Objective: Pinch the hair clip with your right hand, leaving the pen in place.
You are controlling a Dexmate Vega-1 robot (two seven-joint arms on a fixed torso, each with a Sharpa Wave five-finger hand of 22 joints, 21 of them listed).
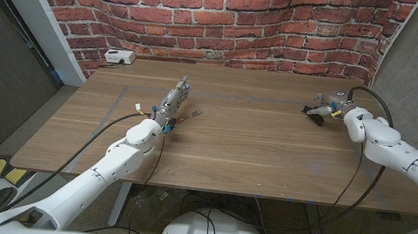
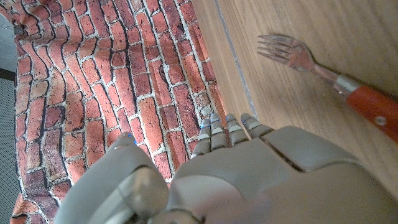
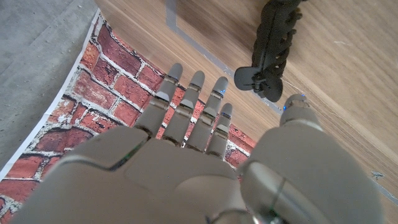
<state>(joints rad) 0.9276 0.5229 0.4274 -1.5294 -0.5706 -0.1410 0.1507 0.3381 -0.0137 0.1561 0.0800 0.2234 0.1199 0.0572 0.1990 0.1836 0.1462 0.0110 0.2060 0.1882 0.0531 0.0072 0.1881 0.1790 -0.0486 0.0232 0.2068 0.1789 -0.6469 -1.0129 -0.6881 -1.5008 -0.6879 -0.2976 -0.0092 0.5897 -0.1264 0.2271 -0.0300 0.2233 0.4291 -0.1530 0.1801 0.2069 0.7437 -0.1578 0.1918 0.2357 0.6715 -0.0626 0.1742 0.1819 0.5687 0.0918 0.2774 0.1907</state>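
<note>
While our right hand (image 1: pixel 331 108) hovers at the far right of the wooden table (image 1: pixel 267 153), its fingers (image 3: pixel 186 106) are stretched out straight and apart, the thumb set off to one side, and we hold nothing in it. The black, toothed plastic hair clip (image 3: pixel 273 46) lies on the wood just beyond the thumb tip in the right wrist view; in the head view it shows as a small dark shape (image 1: pixel 316 115) right beside the hand, close to touching, though we cannot tell whether there is contact.

To pinch well, we judge that we should bring thumb and a fingertip to opposite sides of the clip's narrow body, approach from above, and close slowly so the clip does not skate across the smooth tabletop. A glancing push from the thumb could flick it away, so we want both contacts to land nearly together.

We see no pen near the clip; across the table, beside our left hand (image 1: pixel 173 102), lies a metal fork with an orange-red handle (image 2: pixel 329 74), well apart from the clip. Our left hand is extended with its fingers together and holds nothing.

No bowls, trays or boxes stand on the table. A small white box-like device (image 1: pixel 119 58) sits at the far left corner by the brick-patterned wall; we cannot tell what it is.
</note>
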